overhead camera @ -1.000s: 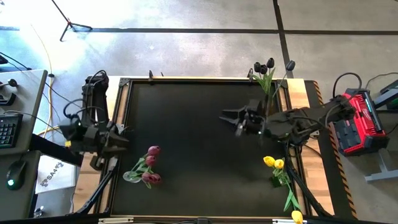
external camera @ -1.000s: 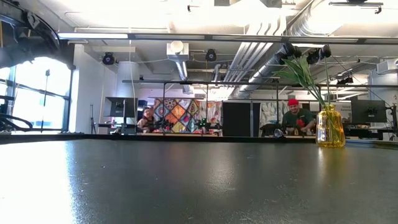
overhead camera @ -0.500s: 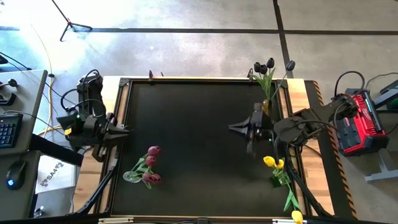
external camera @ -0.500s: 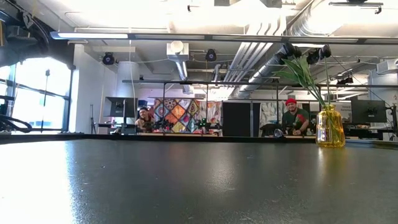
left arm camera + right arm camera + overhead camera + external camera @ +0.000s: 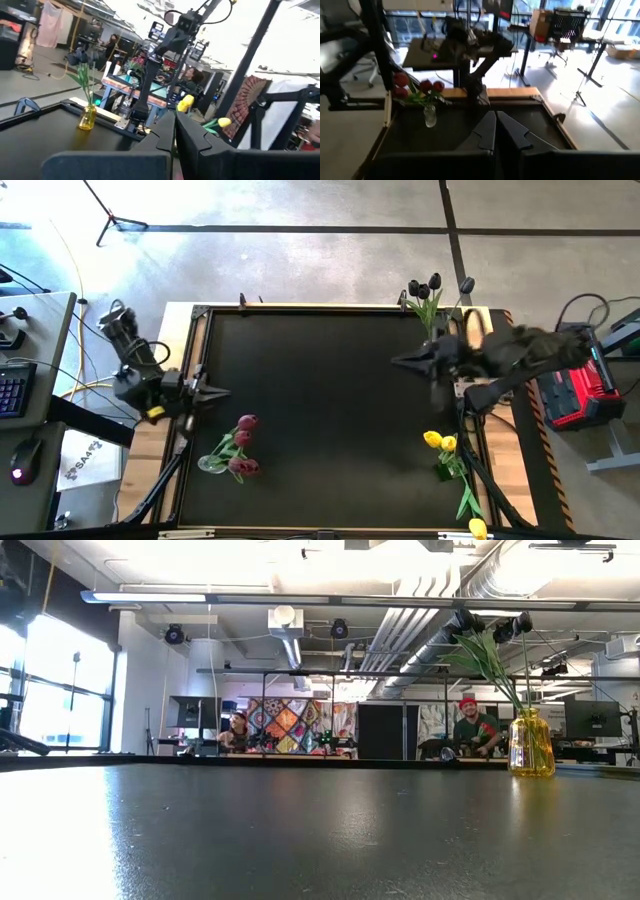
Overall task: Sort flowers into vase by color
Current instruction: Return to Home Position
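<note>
Three vases stand on the black table (image 5: 320, 400). A yellow vase (image 5: 530, 745) at the far right holds near-black tulips (image 5: 425, 285). A clear vase (image 5: 429, 115) at the near left holds dark red tulips (image 5: 243, 442). A vase at the near right holds yellow tulips (image 5: 440, 442), one head hanging over the near edge (image 5: 478, 528). My left gripper (image 5: 208, 392) is shut and empty at the table's left edge, pointing right. My right gripper (image 5: 398, 361) is shut and empty near the far-right vase, pointing left.
A raised frame (image 5: 200, 310) runs round the table. A red device (image 5: 575, 385) sits beyond the right edge and a desk with a keyboard (image 5: 12, 385) beyond the left. People show in the room behind the table (image 5: 470, 725).
My right gripper has shut and drawn back toward the table's right and far edges, beside the yellow vase. My left gripper has tipped up from pointing down to level and now points right over the left edge. The flowers have not moved.
</note>
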`<state>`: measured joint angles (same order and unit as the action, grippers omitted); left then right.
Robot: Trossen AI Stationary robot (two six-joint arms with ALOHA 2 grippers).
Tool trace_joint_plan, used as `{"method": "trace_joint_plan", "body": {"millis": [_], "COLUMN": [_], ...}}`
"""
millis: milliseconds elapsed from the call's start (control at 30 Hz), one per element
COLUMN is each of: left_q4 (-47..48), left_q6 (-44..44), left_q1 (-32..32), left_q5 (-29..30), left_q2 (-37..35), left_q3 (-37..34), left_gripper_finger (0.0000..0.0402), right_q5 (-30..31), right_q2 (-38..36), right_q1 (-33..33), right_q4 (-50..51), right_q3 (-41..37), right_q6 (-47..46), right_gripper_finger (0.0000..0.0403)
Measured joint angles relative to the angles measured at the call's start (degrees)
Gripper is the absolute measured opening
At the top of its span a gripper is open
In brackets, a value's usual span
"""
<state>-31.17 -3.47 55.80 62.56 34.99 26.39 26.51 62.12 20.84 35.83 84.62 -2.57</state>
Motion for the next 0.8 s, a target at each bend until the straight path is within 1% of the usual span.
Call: {"method": "trace_joint_plan", "body": {"millis": [133,200,267,400,633,800], "left_q4": [1.36,4.70,8.85,15.92,22.71,30.36], "left_q6": [-2.87,-4.83,-7.50,-10.47,-12.58,-14.91], "left_q1": [-8.44,-12.76,-16.91,-24.65,-34.96,-41.11], "left_q5": [-7.53,-10.38,-13.24,-20.68,-28.99,-34.61], "left_q2": [0.86,0.97,1.04,0.96,-0.54,-1.71], "left_q3": [0.03,0.69,1.68,4.11,5.69,5.57], "left_gripper_finger": [0.0000,0.0000,0.0000,0.0000,0.0000,0.0000], "right_q5": [-4.68,-6.32,-7.53,-9.54,-12.87,-12.83], "right_q2": [-3.79,-5.30,-7.12,-11.28,-19.46,-25.48], "right_q1": [-2.98,-3.86,-4.62,-6.13,-8.01,-8.27], "right_q4": [0.66,0.47,-0.59,-5.93,-22.29,-28.59], "right_q3": [0.00,-0.97,-3.54,-11.56,-26.91,-35.92], "right_q6": [1.62,2.68,3.04,2.63,4.50,2.71], "right_gripper_finger": [0.0000,0.0000,0.0000,0.0000,0.0000,0.0000]}}
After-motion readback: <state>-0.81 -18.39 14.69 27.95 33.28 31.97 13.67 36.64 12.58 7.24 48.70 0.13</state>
